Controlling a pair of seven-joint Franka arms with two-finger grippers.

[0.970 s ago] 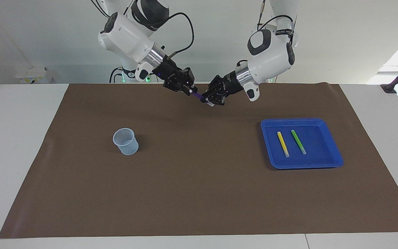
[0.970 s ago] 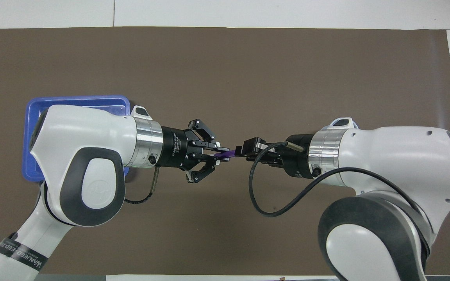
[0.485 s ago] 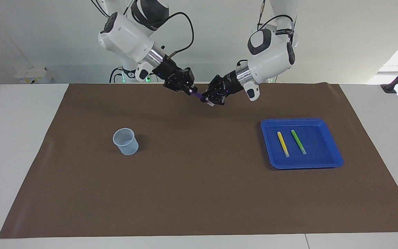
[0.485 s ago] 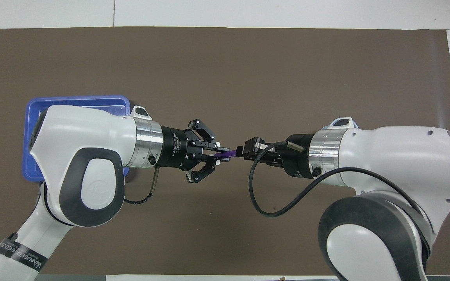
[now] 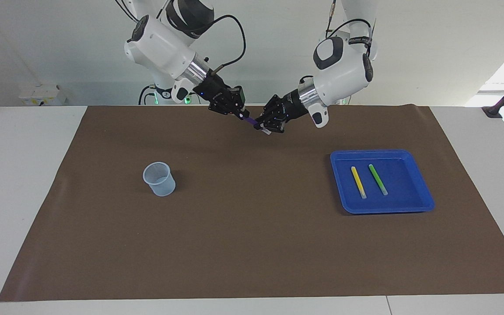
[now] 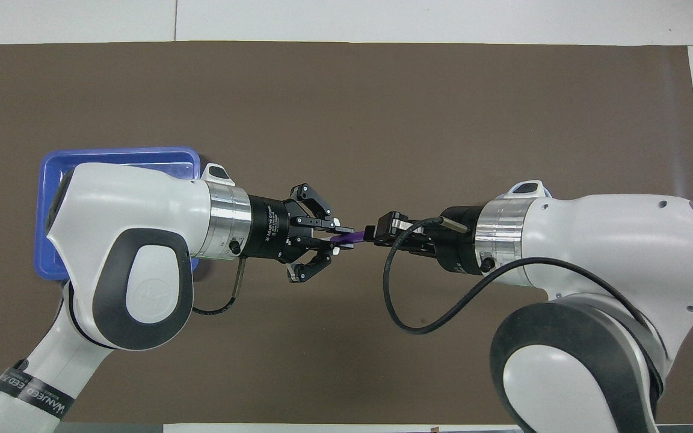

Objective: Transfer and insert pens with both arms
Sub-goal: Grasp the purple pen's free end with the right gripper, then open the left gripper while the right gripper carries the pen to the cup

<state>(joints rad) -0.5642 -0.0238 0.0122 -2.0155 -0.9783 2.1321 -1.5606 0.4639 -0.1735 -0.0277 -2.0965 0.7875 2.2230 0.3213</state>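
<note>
white arms point(image 6: 136, 240), black cables point(image 6: 418, 319)

Even, bright light — soft shadows

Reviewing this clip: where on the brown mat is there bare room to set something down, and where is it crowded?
Bare mat runs wide between the cup and the blue tray, and along the edge farthest from the robots. Crowded: the mid-table strip nearest the robots, where the left gripper and right gripper meet on the purple pen. The tray holds the yellow pen and green pen.
</note>
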